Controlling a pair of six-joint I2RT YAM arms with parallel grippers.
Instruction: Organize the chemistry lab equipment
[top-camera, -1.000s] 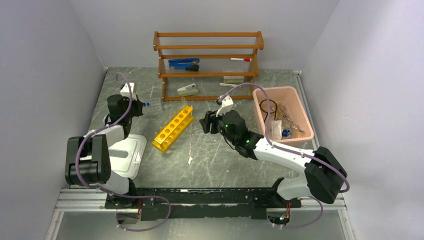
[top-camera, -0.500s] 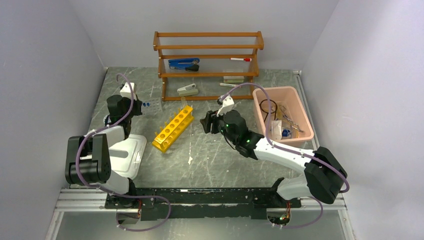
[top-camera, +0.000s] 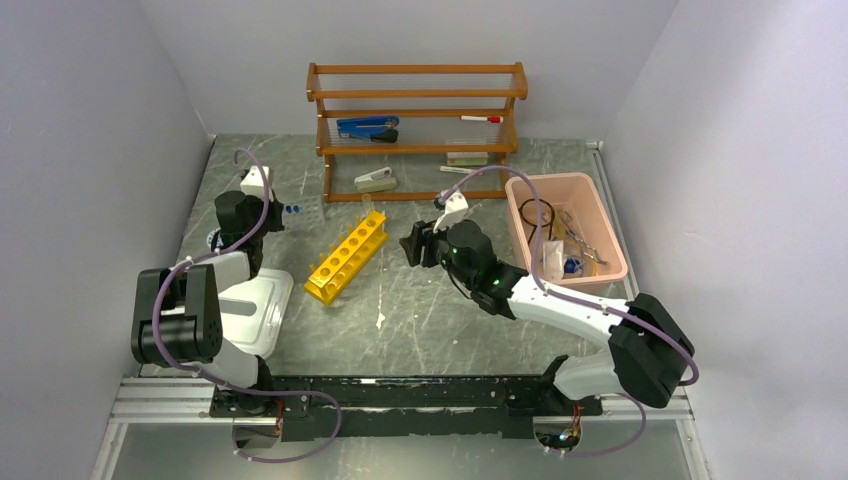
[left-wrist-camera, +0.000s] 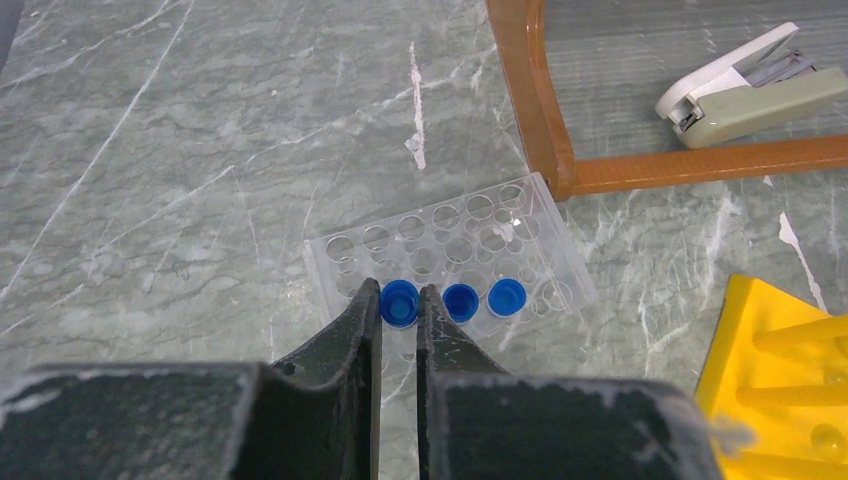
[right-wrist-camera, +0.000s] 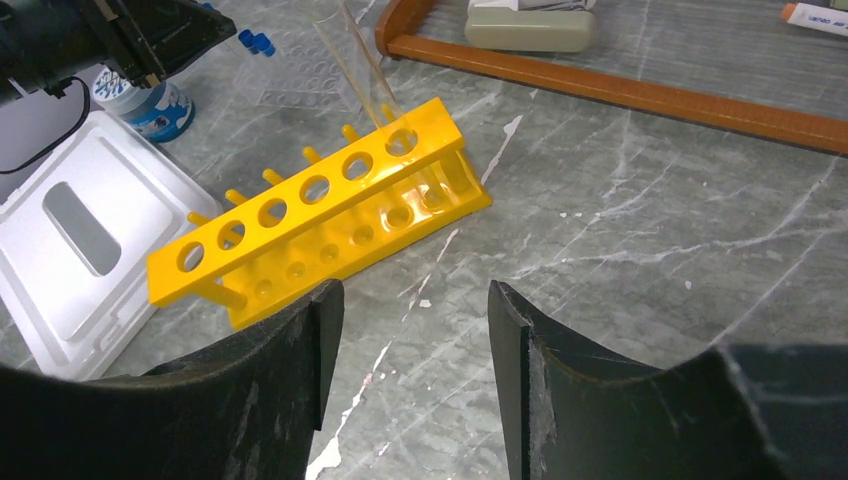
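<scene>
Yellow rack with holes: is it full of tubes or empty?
The yellow rack is nearly empty: one clear tube leans in the end hole nearest the wooden shelf; the other top holes look empty.

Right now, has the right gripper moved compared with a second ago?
No. The right gripper holds the same spot, just right of the yellow test-tube rack and in front of the wooden shelf rack.

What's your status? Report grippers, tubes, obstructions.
Left gripper jaws nearly shut, empty, by blue-capped tube in clear tray. Right gripper jaws open, empty, beside yellow rack. Two more capped tubes seated alongside; nothing blocking.
</scene>
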